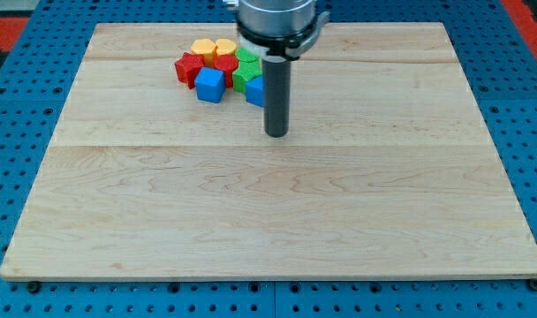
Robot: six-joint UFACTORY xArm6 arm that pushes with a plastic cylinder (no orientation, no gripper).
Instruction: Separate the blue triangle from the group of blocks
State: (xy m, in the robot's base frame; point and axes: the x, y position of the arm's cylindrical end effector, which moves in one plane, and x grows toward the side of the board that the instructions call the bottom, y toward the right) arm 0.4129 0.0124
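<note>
My tip (276,133) is resting on the bench (268,212), just below-right of the blue triangle (255,91), which is touching the green block (246,69). My hand is showing: state unknown.

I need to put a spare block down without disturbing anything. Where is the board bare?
Bare: everything below my tip to the board's bottom edge, plus the right half. Crowded: top left of centre, where the blue cube, red, yellow, green blocks and blue triangle cluster.

Lab robot bench: pale wooden board (268,203) on blue perforated base (21,53), small coloured blocks (223,69).
</note>
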